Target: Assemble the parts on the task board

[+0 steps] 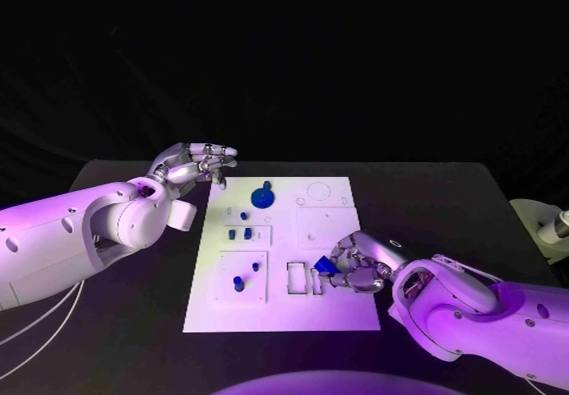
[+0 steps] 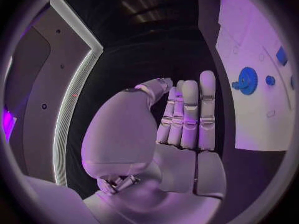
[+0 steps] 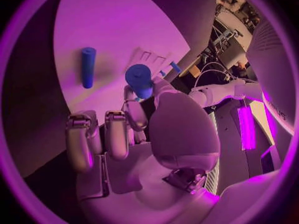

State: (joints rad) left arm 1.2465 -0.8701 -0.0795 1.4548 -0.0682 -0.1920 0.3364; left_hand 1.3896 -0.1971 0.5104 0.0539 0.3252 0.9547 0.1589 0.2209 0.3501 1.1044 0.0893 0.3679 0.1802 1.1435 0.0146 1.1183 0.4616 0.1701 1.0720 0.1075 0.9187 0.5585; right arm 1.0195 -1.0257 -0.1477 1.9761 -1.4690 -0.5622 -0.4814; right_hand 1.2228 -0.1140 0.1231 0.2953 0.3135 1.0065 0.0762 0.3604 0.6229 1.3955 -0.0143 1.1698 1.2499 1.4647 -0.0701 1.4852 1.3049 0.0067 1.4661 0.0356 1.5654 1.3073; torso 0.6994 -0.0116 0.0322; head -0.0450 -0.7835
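Head view: the white task board (image 1: 282,309) lies in the middle of the black table (image 1: 451,197), long side running away from the robot. The left hand (image 1: 196,163) hangs above the table just off the board's far left corner, holding nothing, its fingers drawn in a little. The right hand (image 1: 356,263) sits over the board's right edge on the near half, and a blue part (image 1: 322,264) is pinched at its fingertips, right beside two narrow slots (image 1: 303,278) in the board. Further up the board a blue gear (image 1: 262,196) lies near the far end, with a few small blue pieces (image 1: 241,234) in the recesses along the left side and two more (image 1: 239,282) in the near left recess. A round outline (image 1: 319,192) marks the far right corner.

Left wrist view: the left hand (image 2: 181,129) is released, palm bare, the fingers (image 2: 189,112) straight and close together, the thumb bent across beside them. Beyond the fingertips is the board (image 2: 258,119), and on it the blue gear (image 2: 247,80) with a small blue peg (image 2: 270,80) just beside it.

Right wrist view: the right hand (image 3: 134,129) grips a blue cylinder-like part (image 3: 139,80) between the thumb and a fingertip, while the other fingers (image 3: 79,139) are curled below it. The board (image 3: 112,30) spreads behind, and a second blue cylinder (image 3: 87,67) stands upright on it, apart from the held one.
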